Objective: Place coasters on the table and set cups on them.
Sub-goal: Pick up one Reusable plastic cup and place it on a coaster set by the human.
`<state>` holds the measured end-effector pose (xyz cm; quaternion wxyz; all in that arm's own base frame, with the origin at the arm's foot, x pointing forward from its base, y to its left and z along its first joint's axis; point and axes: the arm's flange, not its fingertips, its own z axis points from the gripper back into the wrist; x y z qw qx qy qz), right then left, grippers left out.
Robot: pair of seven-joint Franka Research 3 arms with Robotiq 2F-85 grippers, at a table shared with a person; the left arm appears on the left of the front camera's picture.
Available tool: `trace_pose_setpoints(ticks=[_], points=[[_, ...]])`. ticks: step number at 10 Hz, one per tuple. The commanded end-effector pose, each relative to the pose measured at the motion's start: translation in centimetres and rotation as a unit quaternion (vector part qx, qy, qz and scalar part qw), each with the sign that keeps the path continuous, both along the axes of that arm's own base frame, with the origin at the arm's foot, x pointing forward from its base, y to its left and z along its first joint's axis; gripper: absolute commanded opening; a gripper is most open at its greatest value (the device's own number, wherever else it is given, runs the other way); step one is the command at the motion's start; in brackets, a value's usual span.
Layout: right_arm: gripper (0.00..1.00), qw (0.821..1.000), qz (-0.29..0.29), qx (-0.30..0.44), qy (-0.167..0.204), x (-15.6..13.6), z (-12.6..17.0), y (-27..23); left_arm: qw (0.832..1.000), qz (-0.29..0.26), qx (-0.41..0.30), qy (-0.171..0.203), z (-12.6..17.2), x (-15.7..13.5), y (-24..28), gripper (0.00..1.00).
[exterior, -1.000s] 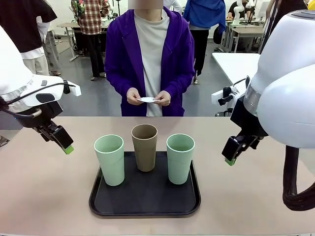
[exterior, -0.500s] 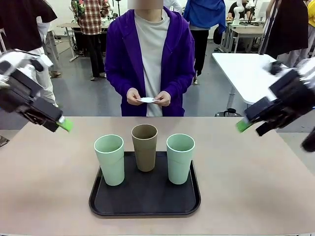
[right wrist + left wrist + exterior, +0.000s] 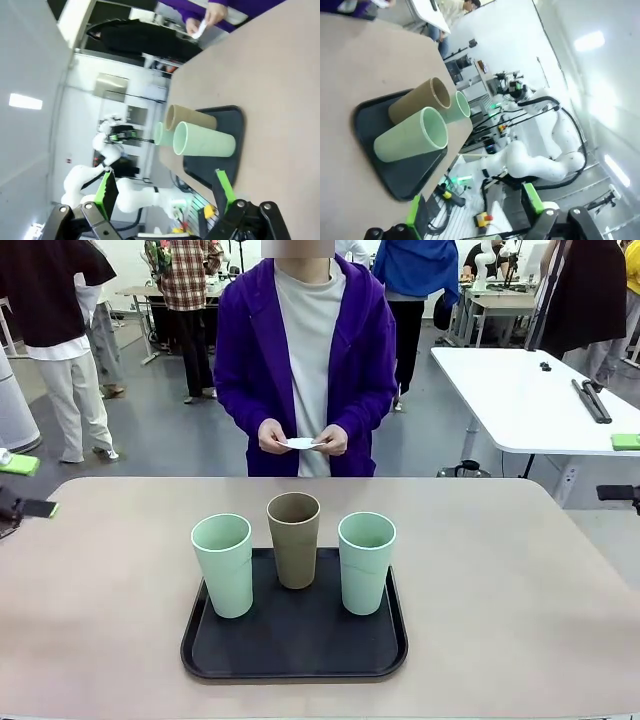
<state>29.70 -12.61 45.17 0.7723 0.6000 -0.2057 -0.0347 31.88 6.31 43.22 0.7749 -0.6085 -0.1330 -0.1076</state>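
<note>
L gripper [image 3: 471,194] & R gripper [image 3: 163,175] both gaping, empty; best wait til person's hands [image 3: 272,436] lay coasters [image 3: 300,443], then grab cups [image 3: 294,540] mid-wall, upright.

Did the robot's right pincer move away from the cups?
Yes. The right pincer swung up and out to the right, far from the black tray, which stayed put.

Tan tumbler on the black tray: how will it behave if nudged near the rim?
The tall tapered brownish-tan matte tumbler has a base narrower than its mouth, so a high push probably tips it rather than slides it. It looks empty, so likely light. The matte surface should not be very slippery.
</note>
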Motion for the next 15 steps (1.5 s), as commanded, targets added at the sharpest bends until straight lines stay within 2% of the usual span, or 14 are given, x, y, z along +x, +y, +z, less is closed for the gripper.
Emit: trace_pose_setpoints(ticks=[1,3,6,8,9,10,15], points=[[1.0,1.0,0.023,0.015,-0.004,-5.7,-5.7,4.1,1.0,0.013,0.005,0.028,-0.7,1.8,-0.3,1.0],[1.0,1.0,0.019,0.008,0.023,-6.4,-6.7,2.8,0.997,0.045,0.006,0.056,-1.2,2.0,0.3,1.0],[1.0,0.999,0.011,0.009,0.041,-6.5,-7.9,2.1,0.994,0.078,0.0,0.076,-1.9,2.1,1.4,1.0],[1.0,0.999,0.012,0.005,0.041,-6.5,-7.9,2.2,0.991,0.096,0.011,0.09,-1.9,1.9,1.7,1.0],[1.0,0.999,0.028,0.009,0.026,-6.4,-7.6,2.5,0.99,0.098,0.028,0.095,-1.8,1.8,1.6,1.0],[1.0,0.999,0.007,0.011,0.051,-2.2,-6.5,-3.1,0.994,0.078,0.01,0.078,-2.1,2.0,2.2,1.0],[1.0,0.999,0.007,0.011,0.051,-2.2,-6.5,-3.1,0.994,0.078,0.01,0.078,-2.1,2.0,2.2,1.0]])
